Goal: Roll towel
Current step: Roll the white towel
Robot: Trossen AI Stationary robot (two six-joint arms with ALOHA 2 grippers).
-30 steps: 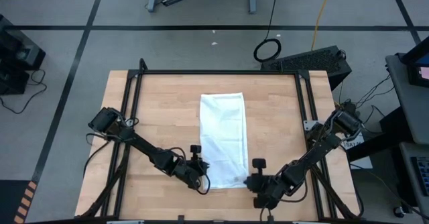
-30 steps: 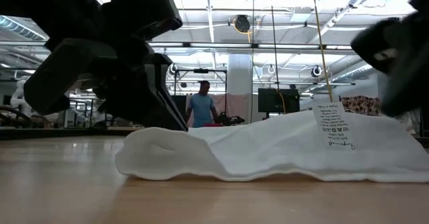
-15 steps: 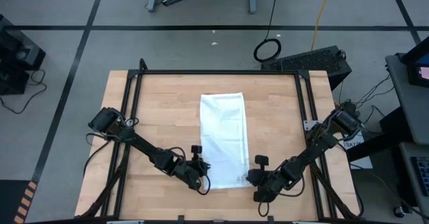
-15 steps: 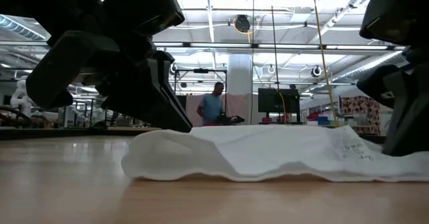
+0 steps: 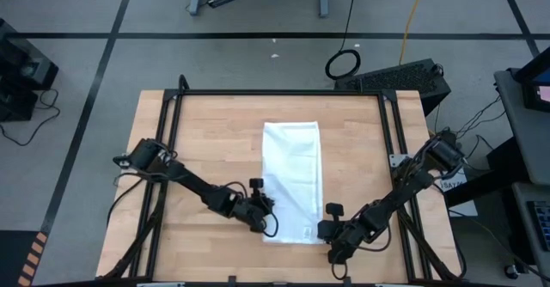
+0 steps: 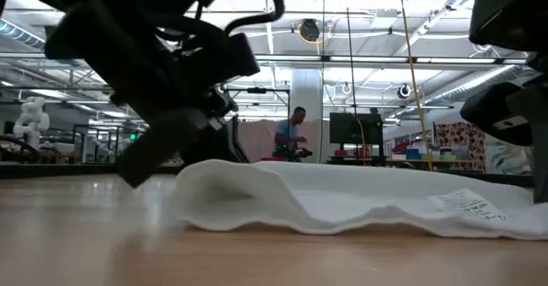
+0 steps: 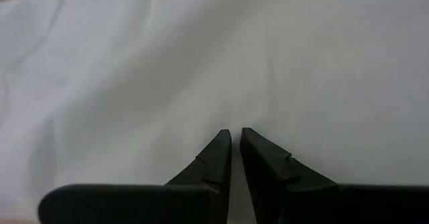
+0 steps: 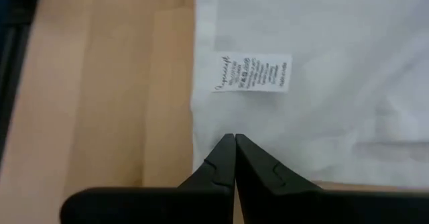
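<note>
Item: towel (image 5: 292, 180), white cloth, folded into a long narrow strip. It lies on the wooden bench (image 5: 206, 149) midway between the left and right edges, its length running from the far half of the bench toward the near edge, its short end close to that near edge. The surface is flat with soft creases. In the low view the near end (image 6: 342, 202) forms a low rumpled ridge, highest at the corner on the left arm's side. A white printed label (image 8: 253, 72) lies flat on the cloth near the corner on the right arm's side, close to the long edge.

Item: left gripper (image 5: 268, 221), at the near-left corner of the towel, low over the bench. In the left wrist view its fingers (image 7: 213, 158) stand almost together, with only a thin slit between the tips, and white cloth fills the view beyond them. The tips rest at or on the cloth; whether a fold is pinched in the slit cannot be told.

Item: right gripper (image 5: 324, 227), at the near-right corner of the towel, beside its long edge. In the right wrist view the fingers (image 8: 218, 165) are pressed fully together, tips over the cloth just inside the towel's edge, a short way from the label. Nothing shows between them. Bare wood lies alongside the towel's edge there.

Item: person (image 6: 291, 136), standing in the room far beyond the bench, seen in the low view.
</note>
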